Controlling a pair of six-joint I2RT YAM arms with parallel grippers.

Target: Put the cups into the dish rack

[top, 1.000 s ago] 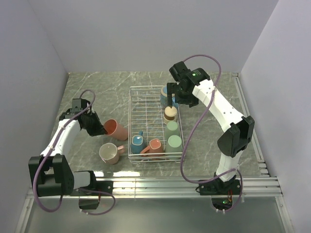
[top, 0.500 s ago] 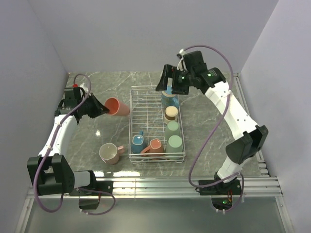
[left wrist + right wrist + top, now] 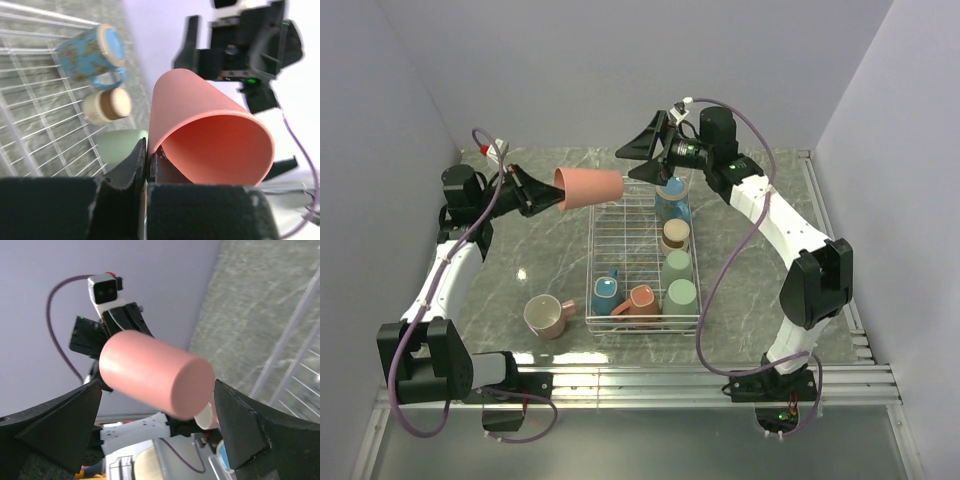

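Observation:
My left gripper [image 3: 548, 193] is shut on the rim of a salmon pink cup [image 3: 590, 187] and holds it on its side in the air, over the far left corner of the white wire dish rack [image 3: 594, 262]. One finger [image 3: 131, 165] is outside the cup wall [image 3: 210, 125] and one inside. My right gripper [image 3: 642, 152] is open and empty, facing the cup's base [image 3: 150, 372] from the right, jaws wide and apart from it. The rack holds a patterned blue mug [image 3: 670, 195], a cream mug [image 3: 672, 235], two mint green mugs [image 3: 678, 293], a teal mug [image 3: 604, 293] and a salmon mug [image 3: 638, 300].
A cream-pink mug [image 3: 547, 316] stands upright on the marble table, left of the rack's near corner. Grey walls close in the table on the left, back and right. A metal rail runs along the near edge [image 3: 700, 380].
My left arm has lifted the salmon cup off the table and carried it up and right to the rack's far corner. My right arm has left the rack and turned to face the cup.

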